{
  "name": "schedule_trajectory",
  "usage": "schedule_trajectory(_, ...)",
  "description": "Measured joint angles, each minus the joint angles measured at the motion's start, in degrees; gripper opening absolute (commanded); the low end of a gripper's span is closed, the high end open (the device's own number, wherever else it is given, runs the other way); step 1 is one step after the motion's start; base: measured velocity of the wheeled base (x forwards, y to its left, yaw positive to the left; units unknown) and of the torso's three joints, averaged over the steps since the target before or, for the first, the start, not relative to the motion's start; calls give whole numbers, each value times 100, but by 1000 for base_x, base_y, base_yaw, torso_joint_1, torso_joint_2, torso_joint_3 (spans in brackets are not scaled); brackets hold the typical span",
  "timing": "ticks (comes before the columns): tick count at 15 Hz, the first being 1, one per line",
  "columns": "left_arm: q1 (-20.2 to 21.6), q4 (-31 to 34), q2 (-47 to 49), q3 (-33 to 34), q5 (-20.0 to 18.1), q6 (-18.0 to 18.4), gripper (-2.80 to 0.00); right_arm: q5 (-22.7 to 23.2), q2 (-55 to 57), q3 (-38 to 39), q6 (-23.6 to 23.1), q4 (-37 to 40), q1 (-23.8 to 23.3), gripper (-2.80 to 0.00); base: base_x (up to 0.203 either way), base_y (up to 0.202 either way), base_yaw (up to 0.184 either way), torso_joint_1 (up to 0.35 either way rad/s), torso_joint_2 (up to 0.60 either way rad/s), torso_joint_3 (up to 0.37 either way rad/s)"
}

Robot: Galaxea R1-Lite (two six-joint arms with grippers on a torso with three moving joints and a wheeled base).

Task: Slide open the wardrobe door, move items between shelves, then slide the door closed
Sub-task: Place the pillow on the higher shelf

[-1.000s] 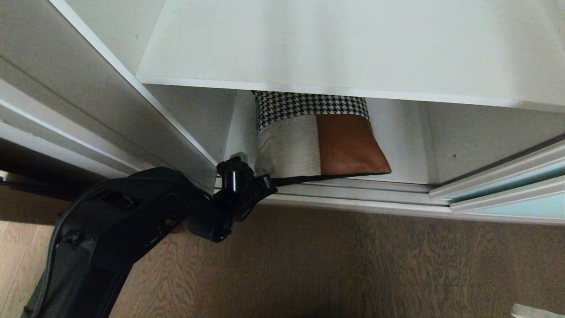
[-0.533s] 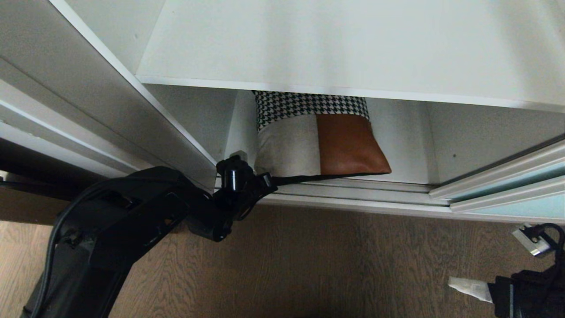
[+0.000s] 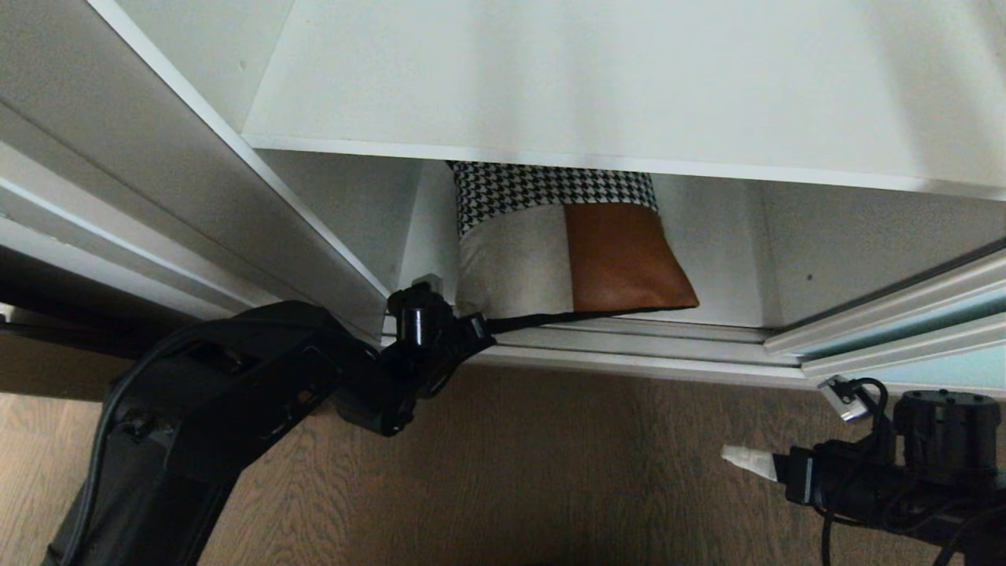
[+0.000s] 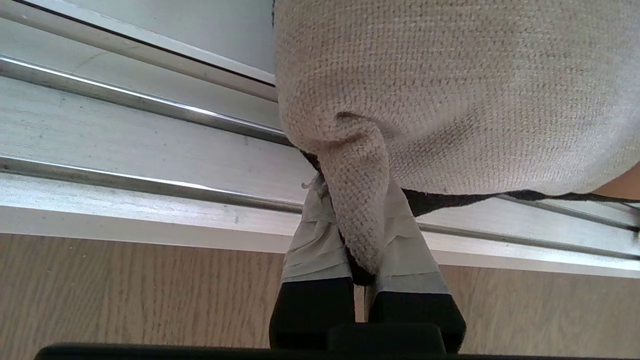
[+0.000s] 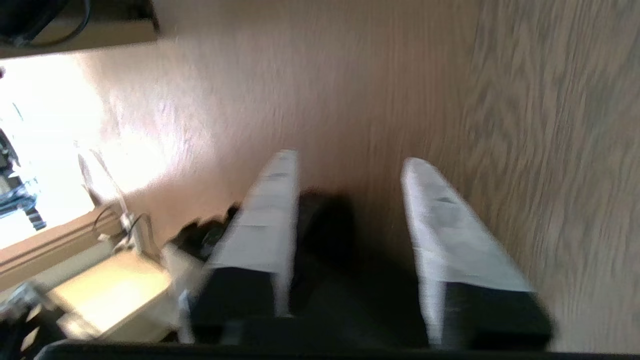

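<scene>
Here, open bare floor [image 3: 550, 472] before the wardrobe, with the metal door tracks [image 3: 629, 346] running along the cabinet's front edge. Off to the right, the pale blue-green sliding door [image 3: 904, 314], pushed aside and leaving the compartment open across its front. Above, a wide white shelf [image 3: 629, 86], bare on top, its front lip hanging over the lower compartment. Down on the bottom shelf [image 3: 723, 259], one patchwork cushion [image 3: 566, 251], toward the left side of the compartment, well apart from the right wall, with free room there. Lying flat, houndstooth band at the back and tucked under the upper shelf's lip, beige and brown leather patches in front, patchwork face turned up, front edge lying along the inner track; black backing showing as a thin line beneath. At the cushion's front left corner, the left gripper [image 3: 471, 326], reaching in low from the floor side, fingers [image 4: 320, 240] pinched tight on the beige corner [image 4: 357, 210] of the cushion, cloth bunched between the pads. Low at the right over the floor, the right gripper [image 5: 345, 200], well apart from the cushion, fingers spread with nothing between them.
</scene>
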Motion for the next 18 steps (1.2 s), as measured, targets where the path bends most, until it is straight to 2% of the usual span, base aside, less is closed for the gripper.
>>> schedule_trajectory(3, 0, 10, 15, -43, -30, 0, -280, 0, 922, -21, 240, -1510, 10, 0, 0, 0, 0, 0, 0, 0)
schedule_trajectory(5, -1, -20, 15, -22, -30, 2, -280, 20, 1252, -164, 631, -2145, 27, 0, 0, 0, 0, 0, 0, 0)
schedule_trajectory(10, 36, -38, 0, 57, -94, -21, -280, 31, 1428, -779, 1447, -2196, 38, 0, 0, 0, 0, 0, 0, 0)
schedule_trajectory(18, 40, -29, 4, 113, -116, -17, -280, 31, 1512, -1736, 1658, -2173, 99, 0, 0, 0, 0, 0, 0, 0)
